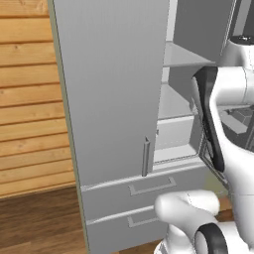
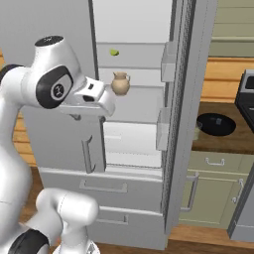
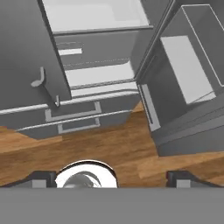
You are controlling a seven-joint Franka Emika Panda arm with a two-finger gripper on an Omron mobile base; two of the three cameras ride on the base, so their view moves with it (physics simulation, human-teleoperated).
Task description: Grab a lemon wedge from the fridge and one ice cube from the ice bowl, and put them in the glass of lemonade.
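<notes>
My gripper (image 3: 112,178) hangs released, jaws wide and empty, above bare floor before the fridge (image 1: 114,99); its right door stands open, the lemon wedge (image 2: 114,52) tiny on a shelf far above.

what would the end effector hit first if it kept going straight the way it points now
Probably the brown wooden floor in front of the tall grey fridge; the open end effector points down at it, with nothing visible between, though depth is unclear.

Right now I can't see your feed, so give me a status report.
Gripper open, empty, pointing down at the floor. Fridge right door open; lemon wedge on an upper shelf, tan jug on the shelf below. Nothing blocking the wedge.
</notes>
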